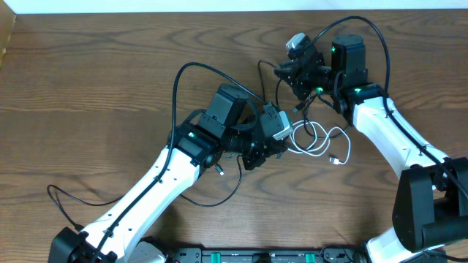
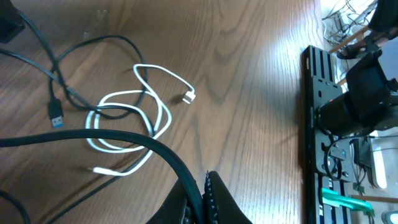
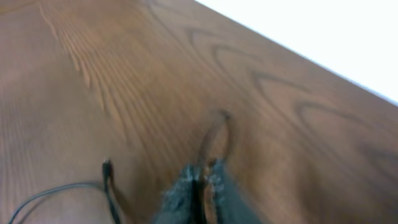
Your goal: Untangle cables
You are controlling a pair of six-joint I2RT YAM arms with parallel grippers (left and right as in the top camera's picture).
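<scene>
Two cable groups remain interlocked near the middle of the desk (image 1: 110,88): the white cable (image 2: 168,117) lies in flat overlapping loops, and a thin black cable (image 2: 112,38) crosses through those loops, its blue-tipped plug (image 2: 56,116) resting just beside them. The left gripper (image 2: 204,177) is closed, and a second black cable (image 2: 124,138) runs straight into its fingertips, so it appears pinched there. The right gripper (image 3: 202,177) is also closed; its view is blurred, so whether it grips anything cannot be told. Hazard: drawing the arms apart may cinch the black strand against the white loops and tighten the crossing instead of freeing it. A plug end may catch inside a loop and drag the whole bundle. Both wrists work close together, so contact between them is possible.
</scene>
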